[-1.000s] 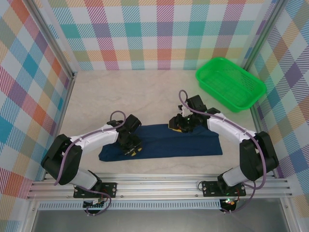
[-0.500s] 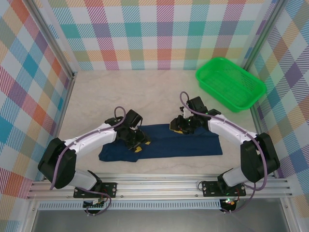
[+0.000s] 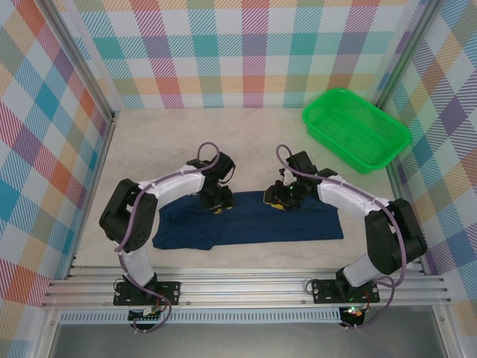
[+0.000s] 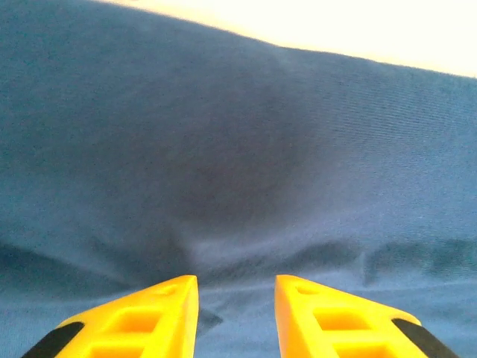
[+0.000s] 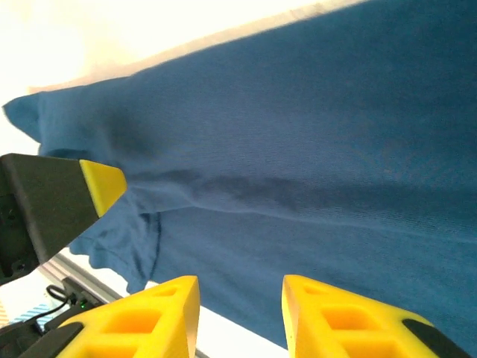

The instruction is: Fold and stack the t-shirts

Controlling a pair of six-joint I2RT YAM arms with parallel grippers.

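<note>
The top external view looks down from above and behind the arm bases onto the whole tabletop (image 3: 149, 142). Each wrist view sits very near the t-shirt (image 3: 253, 220), looking past its own yellow fingers (image 4: 141, 317) onto that shared navy cloth.

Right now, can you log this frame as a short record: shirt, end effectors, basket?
shirt: navy t-shirt, folded into a long strip, flat on the table
left end effector: over the strip's far edge, left of centre; fingers apart
right end effector: over the far edge, right of centre; fingers apart
basket: green basket, far right corner, nothing visible inside
</note>
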